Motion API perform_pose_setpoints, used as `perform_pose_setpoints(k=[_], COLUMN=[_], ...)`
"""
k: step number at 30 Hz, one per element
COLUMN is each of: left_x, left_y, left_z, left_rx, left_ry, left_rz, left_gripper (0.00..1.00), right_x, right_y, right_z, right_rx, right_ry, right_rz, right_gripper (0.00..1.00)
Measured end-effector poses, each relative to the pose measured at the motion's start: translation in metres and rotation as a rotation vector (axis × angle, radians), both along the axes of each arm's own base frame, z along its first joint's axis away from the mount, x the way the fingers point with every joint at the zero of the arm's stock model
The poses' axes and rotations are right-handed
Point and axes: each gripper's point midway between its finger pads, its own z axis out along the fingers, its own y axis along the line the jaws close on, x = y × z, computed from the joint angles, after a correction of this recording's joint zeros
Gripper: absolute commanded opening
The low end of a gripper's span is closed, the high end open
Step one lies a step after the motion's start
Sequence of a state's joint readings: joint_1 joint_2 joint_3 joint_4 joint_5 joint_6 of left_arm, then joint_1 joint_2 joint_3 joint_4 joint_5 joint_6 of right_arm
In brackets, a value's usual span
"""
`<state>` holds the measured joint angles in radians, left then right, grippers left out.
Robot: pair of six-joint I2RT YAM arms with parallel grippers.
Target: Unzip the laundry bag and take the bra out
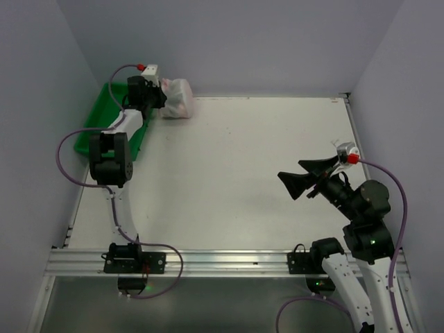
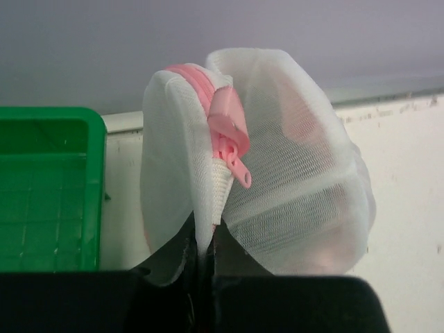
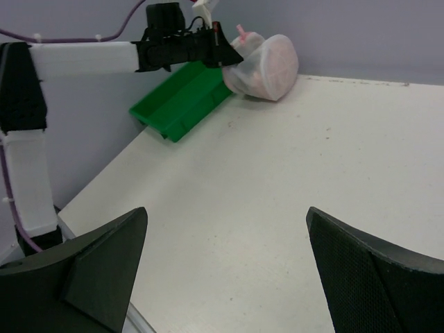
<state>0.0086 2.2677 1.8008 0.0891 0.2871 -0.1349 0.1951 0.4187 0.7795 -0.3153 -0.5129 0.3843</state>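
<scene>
Far left of table, just beside green tray: laundry bag, stood on edge, seam pinched by left gripper, jaws together on mesh. Zip line vertical, pink pull high, facing wrist; drum axis roughly crosswise. Hold pinch firm; bring bag toward near middle of table, then let go; right gripper, jaws apart, stays well away.

Walls: plain pale grey ones are standing on three sides.
Table: a white one is lying flat between them.
Rail: a metal one is running along its near edge.
</scene>
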Motion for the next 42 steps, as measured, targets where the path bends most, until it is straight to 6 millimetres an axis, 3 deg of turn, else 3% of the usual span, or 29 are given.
perform_pose_setpoints(k=[4,10,12,15,19,25,29,33,36,38,40,42], left_x=[-0.047,-0.140,-0.170,-0.207,-0.254,-0.334,-0.374,-0.405,-0.426,-0.439,-0.450,-0.456], left_y=[-0.032,-0.131,-0.148,-0.156,-0.178,-0.221,-0.242,-0.264,-0.277,-0.284,-0.290,-0.293], left_z=[0.021,0.076,0.087,0.092,0.082,0.026,0.004,-0.005,-0.013,-0.017,-0.019,-0.017], left_rx=[0.142,0.340,0.389,0.462,0.554,0.743,0.790,0.772,0.751,0.734,0.699,0.662], left_ry=[-0.016,-0.134,-0.166,-0.191,-0.203,-0.192,-0.194,-0.205,-0.204,-0.194,-0.175,-0.150], left_rz=[-0.077,-0.249,-0.273,-0.265,-0.271,-0.362,-0.405,-0.430,-0.464,-0.484,-0.491,-0.481], left_gripper=[0.00,0.00,0.00,0.00,0.00,0.00,0.00,0.13,0.32,0.64,0.82,0.88], right_x=[0.009,0.013,0.008,0.000,-0.005,-0.003,-0.002,0.001,0.004,0.005,0.005,0.006], right_y=[-0.010,-0.007,-0.004,-0.005,-0.006,-0.008,-0.012,-0.014,-0.016,-0.018,-0.021,-0.024], right_z=[-0.008,-0.018,-0.019,-0.020,-0.021,-0.048,-0.067,-0.080,-0.091,-0.098,-0.101,-0.100], right_rx=[-0.011,-0.022,-0.014,-0.006,-0.001,-0.002,0.001,0.008,0.013,0.020,0.028,0.036], right_ry=[0.057,0.138,0.138,0.118,0.100,0.134,0.154,0.183,0.215,0.228,0.231,0.224], right_rz=[-0.078,-0.063,-0.044,-0.039,-0.042,-0.055,-0.084,-0.111,-0.130,-0.146,-0.166,-0.188], right_gripper=[0.99,0.99,0.99,0.99,0.99,0.99,0.99,0.99,0.99,0.99,0.99,0.99])
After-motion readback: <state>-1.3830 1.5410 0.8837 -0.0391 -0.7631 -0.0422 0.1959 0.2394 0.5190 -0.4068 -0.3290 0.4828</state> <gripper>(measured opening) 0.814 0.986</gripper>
